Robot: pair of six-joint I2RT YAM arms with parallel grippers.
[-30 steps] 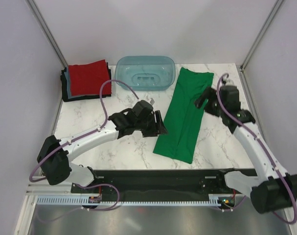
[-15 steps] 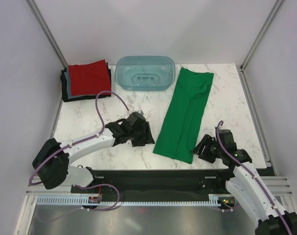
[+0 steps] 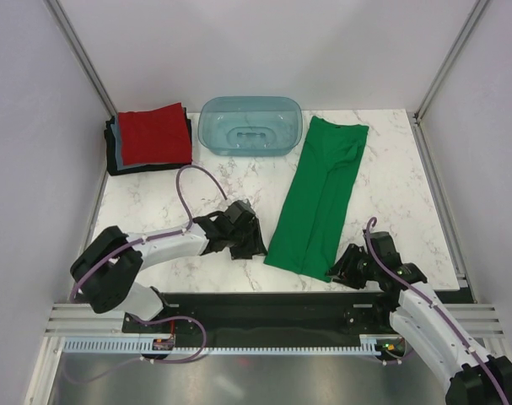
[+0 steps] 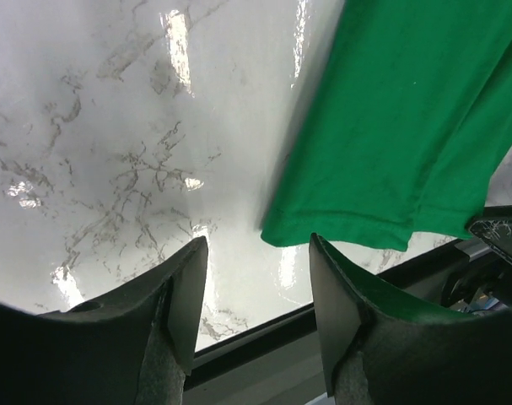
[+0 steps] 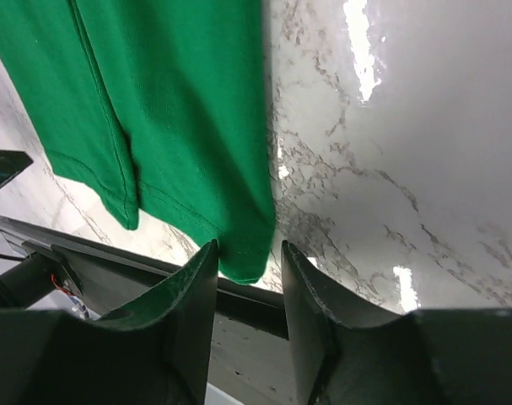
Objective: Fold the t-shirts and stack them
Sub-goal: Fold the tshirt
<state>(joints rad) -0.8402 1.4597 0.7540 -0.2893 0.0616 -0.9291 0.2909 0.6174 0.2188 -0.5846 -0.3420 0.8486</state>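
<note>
A bright green t-shirt (image 3: 319,197) lies folded into a long strip on the marble table, running from the back right to the near edge. It also shows in the left wrist view (image 4: 407,126) and in the right wrist view (image 5: 154,110). My left gripper (image 3: 257,245) is open and empty, just left of the strip's near left corner. My right gripper (image 3: 340,272) is open, its jaws on either side of the strip's near right corner (image 5: 247,253). A red folded t-shirt (image 3: 154,133) tops a stack of light blue and black ones at the back left.
A translucent teal plastic tub (image 3: 250,125) stands at the back centre, between the stack and the green shirt. The black rail (image 3: 264,305) runs along the table's near edge, right by both grippers. Grey walls close in the left and right sides.
My right arm swung from above the shirt's right edge down to its near right corner. My left gripper moved nearer, to the near left corner. The shirt has not moved.
</note>
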